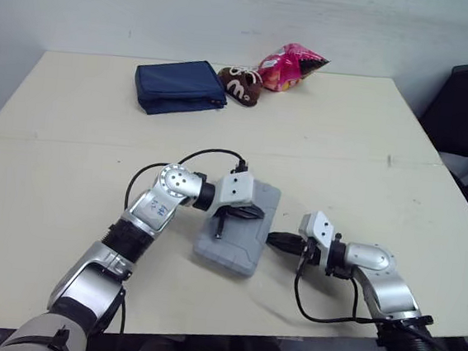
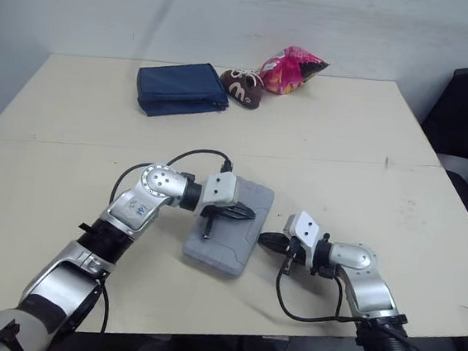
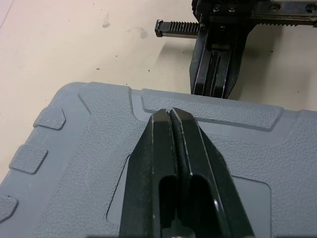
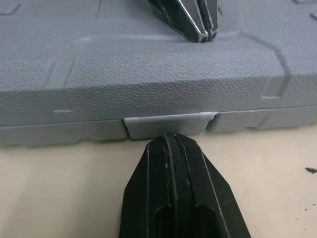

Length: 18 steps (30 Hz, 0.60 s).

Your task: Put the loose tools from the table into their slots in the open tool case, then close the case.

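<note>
Left wrist view: L gripper (image 3: 171,112) tips together atop case (image 3: 74,148).

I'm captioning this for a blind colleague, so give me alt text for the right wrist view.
The right gripper, fingers shut, points at the small latch tab on the near side of a closed grey tool case, which lies on a beige table. The left gripper, also shut, sits over the top of the case beyond it.

Closed grey tool case (image 1: 237,230), flat on table (image 1: 73,127)
</note>
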Motion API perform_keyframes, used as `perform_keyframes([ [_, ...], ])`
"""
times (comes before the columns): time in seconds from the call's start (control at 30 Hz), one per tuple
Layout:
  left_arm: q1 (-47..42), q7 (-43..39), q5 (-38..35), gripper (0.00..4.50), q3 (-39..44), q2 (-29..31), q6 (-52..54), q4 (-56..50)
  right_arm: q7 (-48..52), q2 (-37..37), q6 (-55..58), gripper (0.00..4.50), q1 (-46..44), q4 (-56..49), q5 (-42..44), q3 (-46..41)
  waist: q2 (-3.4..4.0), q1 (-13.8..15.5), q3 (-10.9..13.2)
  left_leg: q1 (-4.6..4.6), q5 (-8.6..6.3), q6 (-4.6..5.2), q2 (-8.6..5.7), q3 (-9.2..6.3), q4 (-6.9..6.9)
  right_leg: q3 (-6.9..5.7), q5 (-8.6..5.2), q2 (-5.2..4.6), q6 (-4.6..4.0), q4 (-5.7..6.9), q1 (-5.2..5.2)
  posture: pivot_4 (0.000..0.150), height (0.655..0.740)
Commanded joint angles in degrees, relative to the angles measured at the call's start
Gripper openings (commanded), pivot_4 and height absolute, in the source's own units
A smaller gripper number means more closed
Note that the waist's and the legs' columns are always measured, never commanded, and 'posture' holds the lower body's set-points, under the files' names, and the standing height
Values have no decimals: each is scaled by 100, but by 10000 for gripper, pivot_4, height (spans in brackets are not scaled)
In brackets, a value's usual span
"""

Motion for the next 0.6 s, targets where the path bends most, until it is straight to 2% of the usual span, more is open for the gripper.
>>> perform_keyframes([
  [0.03, 340, -325, -283, 336, 229, 67, -650, 353, 184, -415, 81, 0, 152, -723, 240, -273, 0, 17, 0, -3, 0, 0, 1, 1, -4, 1, 0, 0, 0, -3, -4, 1500, 7400],
  [0.17, 476, -805, -1078, 336, 991, 450, -988, -109, 447, -1134, 163, 0, 660, -1351, 630, -865, 13, 22, 13, -23, 0, -1, 6, 6, -14, 5, 0, 1, 1, -10, -28, 1500, 7400],
  [0.27, 709, -925, -1609, 336, 1556, 890, -598, -466, 583, -1546, 211, 0, 1070, -1651, 895, -1315, 13, 8, 31, -28, 0, -1, 10, 18, -16, 16, 0, 4, 1, -9, -41, 1500, 7400],
  [0.33, 960, -948, -1845, 5435, 1950, 1355, -183, -713, 676, -1790, 405, 0, 1382, -1858, 1214, -1776, 19, 13, 42, -30, 0, -1, 11, 17, -15, 16, -1, 3, 1, -10, -42, 1500, 7400],
  [0.47, 1910, -713, -1930, 20953, 2917, 2376, 107, -871, 864, -2155, 414, 13897, 1998, -2021, 1560, -2808, 28, -15, 51, -30, -4, 0, 12, 22, -26, 23, -2, 2, 5, -22, -42, 1500, 7400],
  [0.6, 3224, -265, -1772, 40628, 3899, 2899, 96, -964, 974, -2312, 14, 34979, 2282, -1686, 1481, -3622, 22, 10, 63, -30, -11, 11, 9, 21, -27, 21, -2, -8, 5, -37, -35, 1500, 7400],
])
